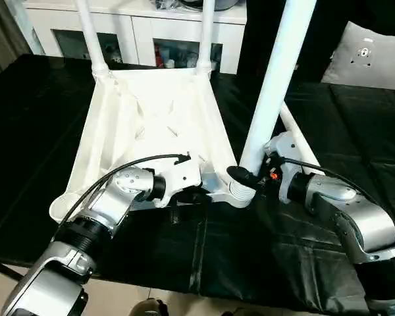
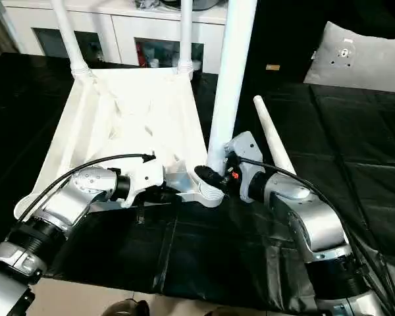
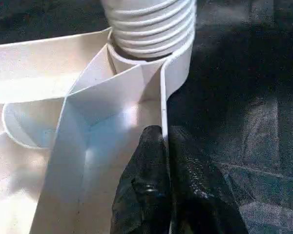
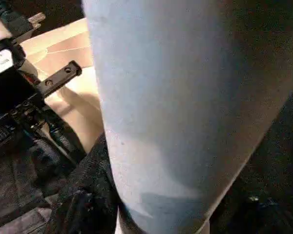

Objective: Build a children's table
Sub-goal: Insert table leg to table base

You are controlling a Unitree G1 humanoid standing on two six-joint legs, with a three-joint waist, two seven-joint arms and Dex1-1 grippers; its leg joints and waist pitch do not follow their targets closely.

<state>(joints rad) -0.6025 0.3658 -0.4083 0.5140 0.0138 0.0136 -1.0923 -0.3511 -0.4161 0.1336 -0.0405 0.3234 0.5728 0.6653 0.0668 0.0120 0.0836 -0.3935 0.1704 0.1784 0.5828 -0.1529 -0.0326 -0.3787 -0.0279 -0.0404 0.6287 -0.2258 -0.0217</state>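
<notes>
Nearest, the left tool [image 1: 196, 195] is clenched on the near rim of the upturned tabletop [image 1: 151, 112], apparently pinning it to the black counter [image 1: 26, 131]; just beside it, the right tool [image 1: 250, 176] clasps the third leg [image 1: 276, 79] low, near its ribbed end in the corner socket [image 1: 240, 192], likely to seat it upright; a loose leg [image 2: 271, 135] lies beyond; farthest, two fitted legs [image 1: 89, 29] stand.

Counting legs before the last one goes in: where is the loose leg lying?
In the right eye view the loose leg lies on the black cover, right of the upturned tabletop, just behind the right gripper.
</notes>
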